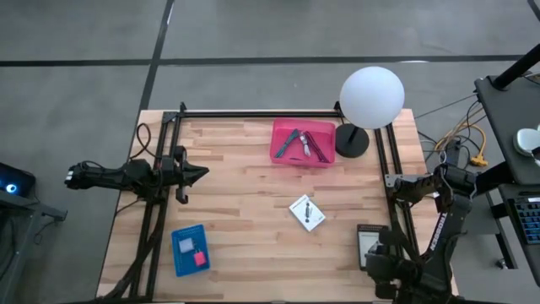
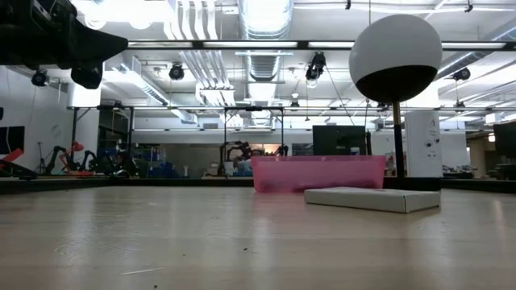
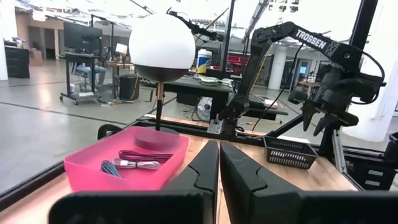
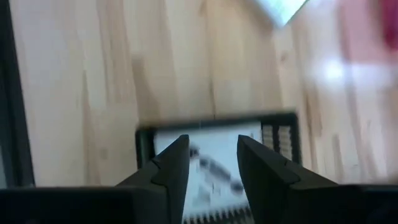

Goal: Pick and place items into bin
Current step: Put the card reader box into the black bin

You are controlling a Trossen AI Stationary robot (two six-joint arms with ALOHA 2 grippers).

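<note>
Well, the pale butcher-block wooden table (image 1: pixel 245 211) is carrying everything, seen from overhead. At about one o'clock from its middle, the white globe lamp on a black round base (image 1: pixel 371 97) is standing beside the translucent pink plastic bin (image 1: pixel 303 142), which is sitting near twelve o'clock and holding a coiled teal cord (image 3: pixel 111 168) and a coiled purple cord (image 3: pixel 146 156). Toward seven o'clock, a flat blue tray (image 1: pixel 189 249) is lying with a tiny pink piece (image 1: pixel 200 258) on it. Just past centre, toward four o'clock, a white card with black print (image 1: pixel 307 212) is lying flat. At five o'clock a small black mesh basket (image 4: pixel 217 165) is sitting near the table's edge. The right gripper (image 4: pixel 212 163) is hanging over that basket, fingers partly apart, holding nothing. The left gripper (image 1: pixel 201 174) is hovering at nine o'clock, fingers pressed together and empty.
</note>
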